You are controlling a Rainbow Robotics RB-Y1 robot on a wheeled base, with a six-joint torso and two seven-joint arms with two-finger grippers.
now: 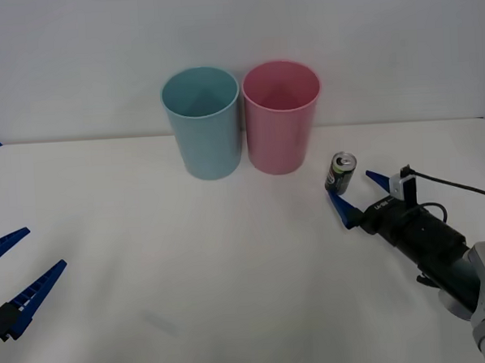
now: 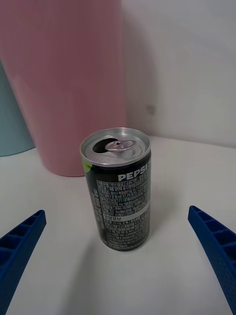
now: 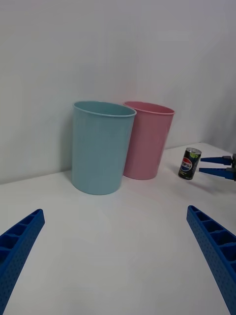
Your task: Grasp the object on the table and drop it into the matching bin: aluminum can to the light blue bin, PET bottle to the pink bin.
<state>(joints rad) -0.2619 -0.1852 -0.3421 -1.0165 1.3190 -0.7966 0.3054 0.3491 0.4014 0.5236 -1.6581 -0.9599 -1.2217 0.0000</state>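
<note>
Front: aluminum can (image 1: 340, 173) upright on white worktop (image 1: 190, 274), near the pink bin (image 1: 281, 116); light blue bin (image 1: 202, 123) left. Right gripper (image 1: 359, 193) open, just short of can. Left gripper (image 1: 15, 271) open, parked near-left.
Right wrist: silver lid, tab opened, PEPSI print.
Left wrist: bins smooth, tapered plastic.

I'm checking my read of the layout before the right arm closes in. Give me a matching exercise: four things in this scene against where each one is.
Things:
1. small dark aluminum can with a silver top
2. tall round light blue plastic bin
3. tall round pink plastic bin
4. left gripper

Places:
A. open, high over the white table at the robot's far left
B. upright just ahead of the open right gripper
C. at the back, nearer the can
D. at the back, on the robot's left of its twin

Pairs: 1-B, 2-D, 3-C, 4-A
</note>
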